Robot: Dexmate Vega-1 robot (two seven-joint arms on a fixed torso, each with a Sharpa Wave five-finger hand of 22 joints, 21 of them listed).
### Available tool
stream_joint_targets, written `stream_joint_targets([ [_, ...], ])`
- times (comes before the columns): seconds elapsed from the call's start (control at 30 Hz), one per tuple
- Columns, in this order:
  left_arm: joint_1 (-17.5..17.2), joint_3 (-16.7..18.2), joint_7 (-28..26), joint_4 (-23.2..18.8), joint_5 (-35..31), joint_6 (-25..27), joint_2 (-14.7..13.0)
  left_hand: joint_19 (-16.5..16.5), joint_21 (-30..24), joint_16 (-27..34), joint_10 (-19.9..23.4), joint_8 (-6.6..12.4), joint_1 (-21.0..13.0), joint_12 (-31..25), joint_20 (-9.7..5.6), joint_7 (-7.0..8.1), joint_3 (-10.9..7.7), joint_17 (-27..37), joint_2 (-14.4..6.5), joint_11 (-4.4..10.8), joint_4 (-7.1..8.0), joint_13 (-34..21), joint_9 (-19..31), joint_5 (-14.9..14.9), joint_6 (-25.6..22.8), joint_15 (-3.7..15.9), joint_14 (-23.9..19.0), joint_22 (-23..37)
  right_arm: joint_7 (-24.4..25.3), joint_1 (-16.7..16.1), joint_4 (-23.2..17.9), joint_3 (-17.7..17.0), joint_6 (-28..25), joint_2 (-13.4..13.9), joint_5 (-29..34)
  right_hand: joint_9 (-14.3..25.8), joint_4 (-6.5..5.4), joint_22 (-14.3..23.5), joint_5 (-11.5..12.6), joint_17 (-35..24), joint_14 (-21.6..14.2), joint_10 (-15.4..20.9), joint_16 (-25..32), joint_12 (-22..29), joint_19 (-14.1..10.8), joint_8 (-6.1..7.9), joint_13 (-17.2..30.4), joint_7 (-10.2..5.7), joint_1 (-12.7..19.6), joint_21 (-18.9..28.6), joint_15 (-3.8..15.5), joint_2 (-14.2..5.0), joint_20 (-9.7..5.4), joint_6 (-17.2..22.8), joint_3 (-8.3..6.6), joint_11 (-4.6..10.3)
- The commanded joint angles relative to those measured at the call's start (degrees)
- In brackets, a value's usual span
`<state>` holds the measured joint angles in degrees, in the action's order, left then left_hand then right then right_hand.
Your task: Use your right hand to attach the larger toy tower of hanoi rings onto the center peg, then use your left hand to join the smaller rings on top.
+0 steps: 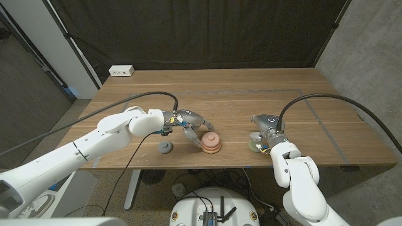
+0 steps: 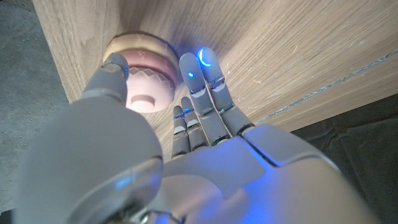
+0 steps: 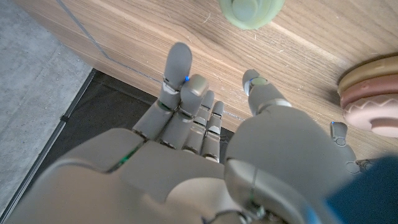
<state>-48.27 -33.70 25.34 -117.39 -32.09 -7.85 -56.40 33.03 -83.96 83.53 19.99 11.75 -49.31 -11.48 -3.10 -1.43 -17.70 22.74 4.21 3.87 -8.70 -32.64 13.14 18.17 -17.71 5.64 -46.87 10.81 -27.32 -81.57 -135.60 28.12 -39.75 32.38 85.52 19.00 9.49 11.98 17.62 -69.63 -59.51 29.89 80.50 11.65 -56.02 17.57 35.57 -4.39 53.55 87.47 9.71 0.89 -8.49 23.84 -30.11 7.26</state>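
The ring stack (image 1: 210,142) stands near the table's front edge, with a pink ring (image 2: 148,86) on top of darker pink and tan rings (image 2: 138,45). My left hand (image 1: 186,123) reaches in from the stack's left. Its thumb (image 2: 113,67) lies against the pink ring's side and its fingers (image 2: 200,73) stretch past the other side on the wood, holding nothing. A small grey ring (image 1: 165,147) lies on the table left of the stack. A pale green ring (image 1: 254,144) (image 3: 251,11) lies to its right, just beside my right hand (image 1: 267,129), whose fingers (image 3: 180,81) are apart and empty.
The stack (image 3: 372,93) also shows past my right thumb. A white power strip (image 1: 121,71) lies at the table's far left corner. The table's front edge (image 1: 220,166) runs just below the rings. A dark curtain hangs behind the table.
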Motion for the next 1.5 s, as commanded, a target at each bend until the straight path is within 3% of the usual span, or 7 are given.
stream_joint_targets([
  [0.03, -4.5, 3.5, -4.4, -2.3, 2.2, 4.1, -2.8, 1.0, -0.6, 0.6, 1.1, 0.62, -0.2, -0.4, -7.25, 0.09, -0.04, 0.3, -0.7, 0.24, -0.11, 0.1, 0.0, -0.1, -1.0, 6.82, -0.8, 0.3, 1.0, 0.5, 0.4, -0.2, 0.3, 0.7, -1.9, 0.1, -0.08, 0.2, 0.4, -0.2, -0.4, 0.0, 0.2, -0.1, -0.5, -0.23, 0.1, 0.05, -0.3, 0.2, 2.78, 0.14, -4.02, 0.0, -0.48, -0.01],
  [0.67, -15.1, 10.9, -15.0, -7.0, 6.6, 11.2, -7.6, 1.6, -1.3, 1.1, 3.5, 1.35, -0.6, -0.9, -7.53, 0.38, -0.32, 0.3, -1.3, 1.01, -0.34, 0.6, -0.2, -0.1, -3.4, 6.84, -1.8, 0.4, 1.6, 0.4, -0.9, -1.0, -0.1, 3.5, -5.0, -0.1, -0.07, 0.2, 0.4, 0.1, -0.2, 0.1, -0.1, 0.0, -0.5, -0.36, 0.0, -0.03, -0.3, 0.2, 2.79, 0.21, -4.02, 0.2, -0.45, 0.02],
  [1.5, -28.2, 19.5, -26.4, -11.2, 9.9, 19.7, -12.6, 1.9, -1.8, 1.4, 6.0, 1.76, -1.2, -1.2, -7.45, 0.75, -0.77, 0.3, -1.9, 1.64, -0.47, 1.3, -0.4, 0.1, -5.6, 6.85, -2.7, 0.3, 4.5, 1.8, 0.1, 0.7, -0.5, 4.6, -7.2, -0.3, -0.11, 0.2, 0.4, 0.0, -0.3, 0.0, -0.1, 0.0, -0.5, -0.55, 0.0, 0.02, -0.4, 0.2, 2.79, 0.20, -4.01, 0.3, -0.44, -0.07],
])
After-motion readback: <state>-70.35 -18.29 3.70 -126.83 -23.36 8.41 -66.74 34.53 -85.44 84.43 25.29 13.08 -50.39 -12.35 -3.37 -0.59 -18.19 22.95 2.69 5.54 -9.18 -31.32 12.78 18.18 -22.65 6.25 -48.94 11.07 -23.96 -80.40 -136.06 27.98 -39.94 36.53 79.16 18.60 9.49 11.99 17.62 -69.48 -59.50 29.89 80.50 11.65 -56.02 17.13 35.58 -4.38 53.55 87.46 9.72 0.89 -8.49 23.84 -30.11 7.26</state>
